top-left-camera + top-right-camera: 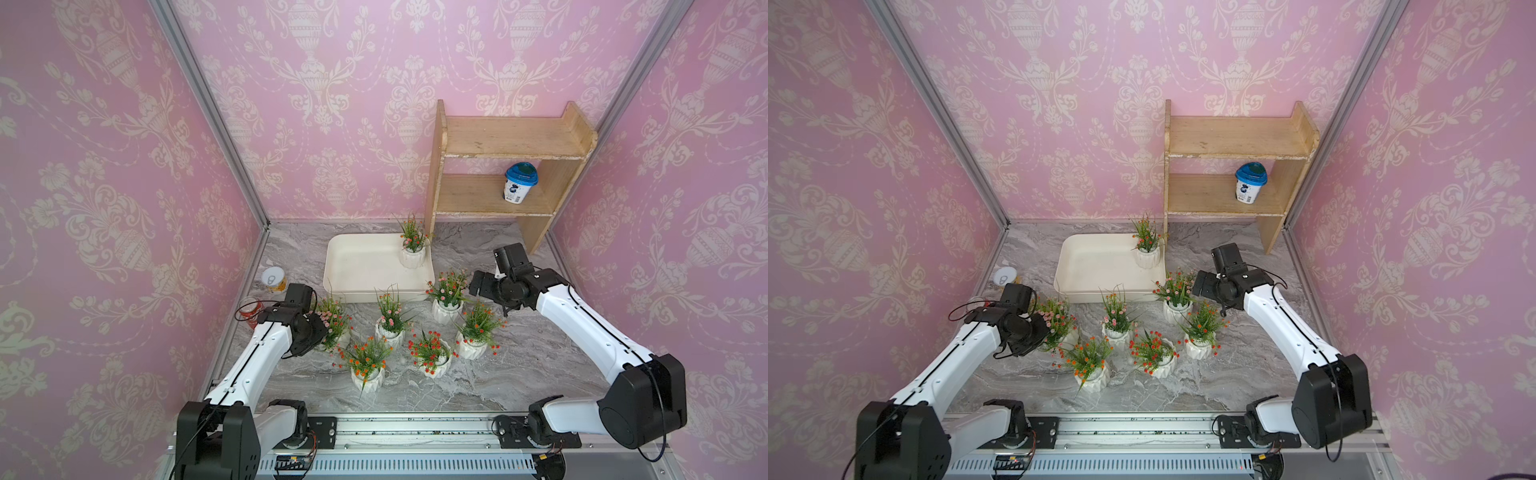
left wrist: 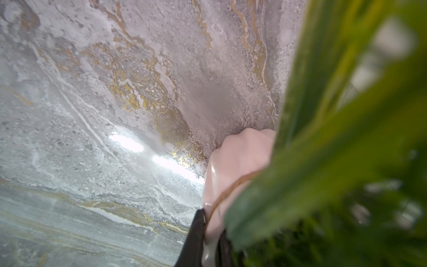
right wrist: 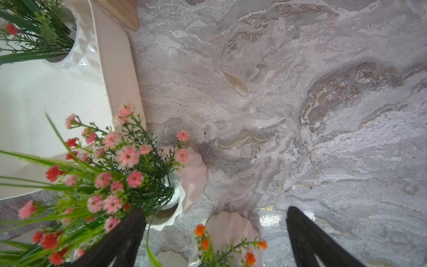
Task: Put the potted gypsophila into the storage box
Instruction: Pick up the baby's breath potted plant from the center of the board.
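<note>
**Task progress.** One potted gypsophila [image 1: 412, 255] stands in the storage box [image 1: 357, 270], near the open right end effector [image 3: 215, 211]. Six others stand on the desk [image 1: 519, 374]. The left end effector [image 2: 208, 233] is clamped on the nearest pot [image 2: 233, 161], at its rim. This pot is apparently not yet lifted.

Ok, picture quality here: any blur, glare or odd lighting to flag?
Left wrist view: green leaves close to the lens are heavily blurred, the pot beside them is soft, and two bright reflections glare on the marble table. Right wrist view: table and pink blossoms sharp, one small glare patch. Both top views: even light, soft shadows on the table.
</note>
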Robot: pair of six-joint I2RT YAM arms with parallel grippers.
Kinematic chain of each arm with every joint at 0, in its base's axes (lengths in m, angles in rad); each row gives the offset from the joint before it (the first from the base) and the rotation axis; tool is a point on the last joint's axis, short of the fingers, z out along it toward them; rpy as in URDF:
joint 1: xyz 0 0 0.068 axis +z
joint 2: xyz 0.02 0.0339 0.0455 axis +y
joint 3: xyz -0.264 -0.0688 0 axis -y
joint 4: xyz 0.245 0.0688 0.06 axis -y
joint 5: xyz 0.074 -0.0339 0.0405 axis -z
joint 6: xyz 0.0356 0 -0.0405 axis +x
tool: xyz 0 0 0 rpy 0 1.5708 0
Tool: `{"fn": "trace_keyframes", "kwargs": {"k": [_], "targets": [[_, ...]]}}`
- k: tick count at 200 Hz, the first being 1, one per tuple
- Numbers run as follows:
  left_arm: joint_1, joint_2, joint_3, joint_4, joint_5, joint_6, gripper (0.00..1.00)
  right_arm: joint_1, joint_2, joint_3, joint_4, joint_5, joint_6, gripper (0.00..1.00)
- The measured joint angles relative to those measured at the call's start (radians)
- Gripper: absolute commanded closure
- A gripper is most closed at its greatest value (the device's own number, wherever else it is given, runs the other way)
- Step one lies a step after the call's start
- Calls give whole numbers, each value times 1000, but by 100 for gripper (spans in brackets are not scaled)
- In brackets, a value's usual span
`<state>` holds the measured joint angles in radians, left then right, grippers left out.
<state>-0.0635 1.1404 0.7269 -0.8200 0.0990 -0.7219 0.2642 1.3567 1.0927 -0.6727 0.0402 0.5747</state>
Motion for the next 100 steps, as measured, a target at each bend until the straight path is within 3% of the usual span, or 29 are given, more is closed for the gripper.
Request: {"fn": "trace_keyframes", "kwargs": {"k": [20,100], "targets": [[0,0,2,-3,-1,2,100,0,0,0,0,0,0,3],[0,0,92,-156,-85,34,100,-3,0,0,-1,0,0,2]]}}
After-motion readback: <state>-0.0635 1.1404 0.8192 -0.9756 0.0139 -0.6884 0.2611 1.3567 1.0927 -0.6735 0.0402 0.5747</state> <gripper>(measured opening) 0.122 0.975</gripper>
